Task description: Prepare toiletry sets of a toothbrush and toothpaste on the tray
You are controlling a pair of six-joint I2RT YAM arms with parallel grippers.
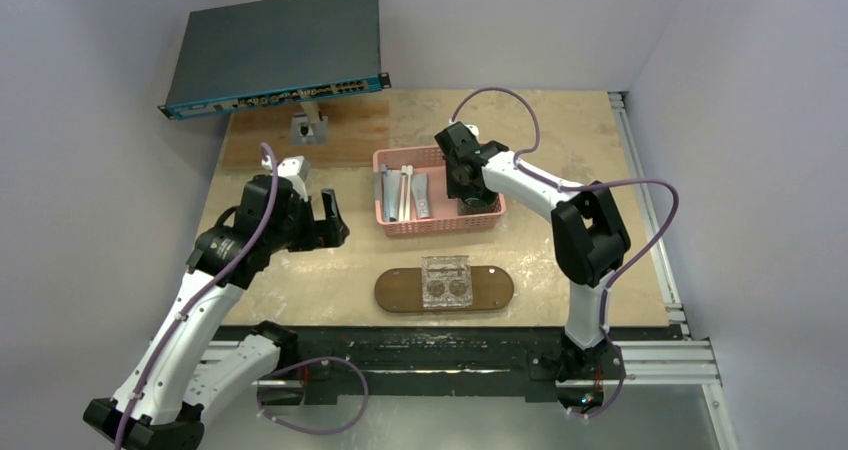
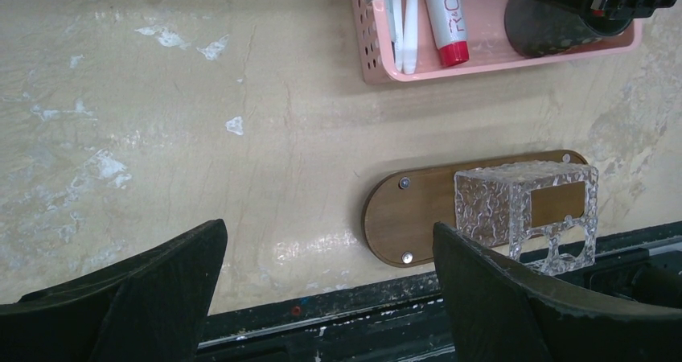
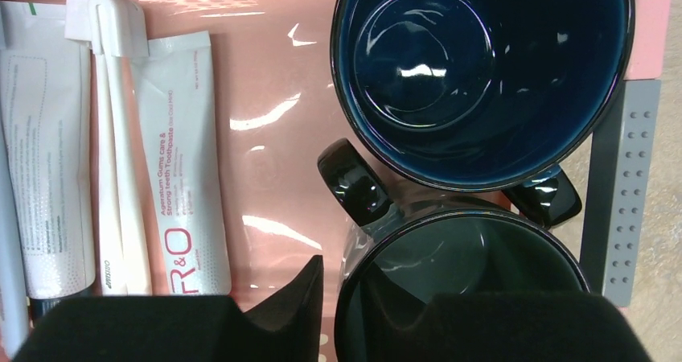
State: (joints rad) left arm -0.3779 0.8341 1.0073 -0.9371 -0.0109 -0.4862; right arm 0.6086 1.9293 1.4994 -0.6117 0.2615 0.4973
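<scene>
Two white toothbrushes [image 3: 117, 153] and two white tubes [image 3: 189, 169] lie in the left half of the pink basket [image 1: 438, 225]; they also show in the left wrist view [image 2: 402, 24]. The dark brown tray [image 1: 400, 292] lies in front of the basket with a clear holder [image 1: 446, 280] on it. My right gripper [image 3: 346, 269] is down in the basket's right end, its jaws straddling the near mug's [image 3: 462, 265] wall, with a thin pink gap at the outer finger. My left gripper [image 2: 330, 265] is open and empty above the bare table, left of the tray [image 2: 418, 209].
A second dark blue mug [image 3: 482, 72] stands behind the near one in the basket. A grey network switch [image 1: 275, 50] sits on a stand at the back left. The black rail [image 1: 450, 355] runs along the table's near edge.
</scene>
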